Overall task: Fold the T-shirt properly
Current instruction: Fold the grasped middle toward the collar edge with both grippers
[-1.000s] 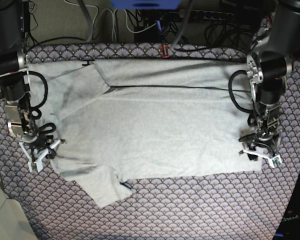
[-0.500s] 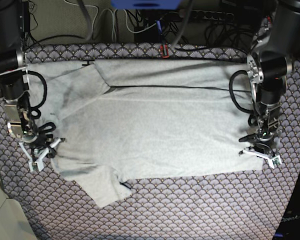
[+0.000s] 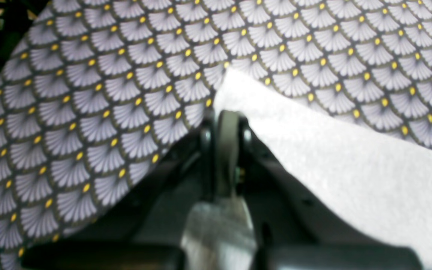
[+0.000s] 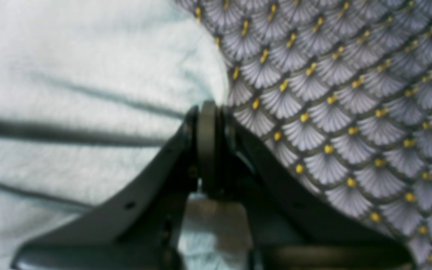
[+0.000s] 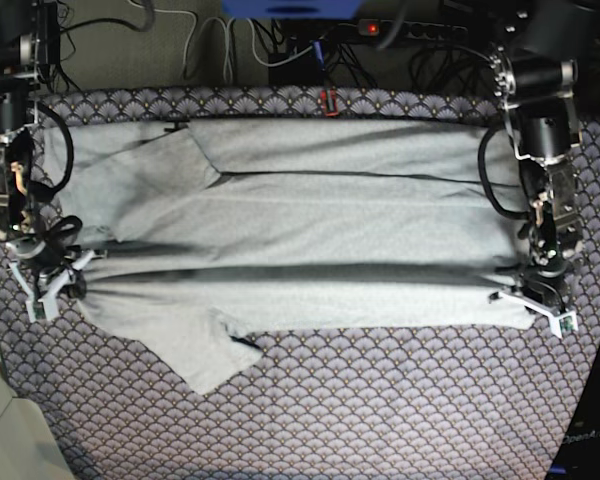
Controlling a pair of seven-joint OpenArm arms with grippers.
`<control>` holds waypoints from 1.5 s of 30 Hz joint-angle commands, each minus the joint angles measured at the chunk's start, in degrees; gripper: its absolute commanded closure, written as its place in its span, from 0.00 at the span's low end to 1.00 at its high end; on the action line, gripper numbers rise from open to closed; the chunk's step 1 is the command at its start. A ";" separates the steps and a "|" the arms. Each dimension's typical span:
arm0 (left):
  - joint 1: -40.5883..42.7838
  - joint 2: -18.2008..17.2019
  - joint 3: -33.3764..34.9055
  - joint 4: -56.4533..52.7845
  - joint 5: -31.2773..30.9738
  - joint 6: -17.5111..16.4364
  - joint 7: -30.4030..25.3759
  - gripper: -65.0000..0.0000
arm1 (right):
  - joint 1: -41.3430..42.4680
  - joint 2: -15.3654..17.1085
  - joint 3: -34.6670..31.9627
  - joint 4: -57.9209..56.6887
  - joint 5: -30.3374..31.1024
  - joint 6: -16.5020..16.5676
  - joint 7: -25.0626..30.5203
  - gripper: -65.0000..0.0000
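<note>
The light grey T-shirt (image 5: pixel 300 230) lies spread wide across the table, pulled into long horizontal creases between my two grippers. At the base view's right, my left gripper (image 5: pixel 536 296) is shut on the shirt's lower right corner. The left wrist view shows its fingers (image 3: pixel 224 120) pressed together on the fabric (image 3: pixel 332 150), whose tip pokes past them. At the base view's left, my right gripper (image 5: pixel 55 280) is shut on the shirt's left edge. The right wrist view shows its closed fingertips (image 4: pixel 208 110) pinching the cloth (image 4: pixel 69 75). One sleeve (image 5: pixel 205 360) hangs loose toward the front left.
A scallop-patterned purple-grey tablecloth (image 5: pixel 380 420) covers the table. Cables (image 5: pixel 270 45) and a power strip (image 5: pixel 410 28) with a red light lie behind the back edge. A small red item (image 5: pixel 328 100) sits at the table's back edge.
The left gripper has shut on the shirt's corner. Both grippers have risen higher above the table, stretching the shirt taut so that horizontal creases now run across it.
</note>
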 commanded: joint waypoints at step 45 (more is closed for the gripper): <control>23.68 -1.77 -9.47 21.45 -8.12 0.12 3.88 0.99 | -32.44 -3.31 19.19 28.13 0.21 7.58 -2.07 1.00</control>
